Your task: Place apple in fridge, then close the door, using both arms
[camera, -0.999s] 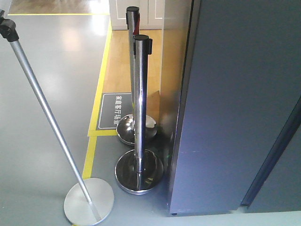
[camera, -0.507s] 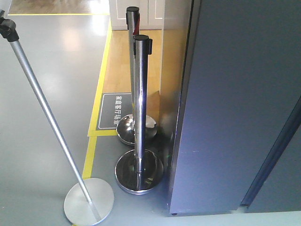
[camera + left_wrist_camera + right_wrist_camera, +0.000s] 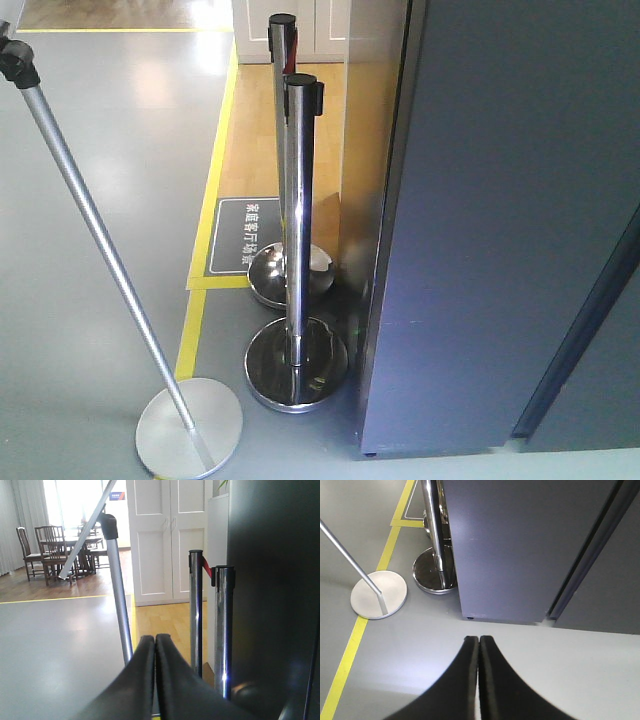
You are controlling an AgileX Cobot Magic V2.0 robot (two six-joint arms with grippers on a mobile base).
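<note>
While both pincers press empty | right pincer (image 3: 478, 639) faces fridge (image 3: 520, 545); left pincer (image 3: 154, 637) beside it

Fridge (image 3: 500, 250) matt grey; stanchion posts (image 3: 297, 230) mirror-polished metal.

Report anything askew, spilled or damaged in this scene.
Only the matte silver pole stands out: it leans steeply on its round base, unlike the two upright chrome stanchions. No spills or damage show on the floor or the fridge.

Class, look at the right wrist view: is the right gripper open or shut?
Shut. The right gripper shows its two black fingers pressed together, nothing between them.
</note>
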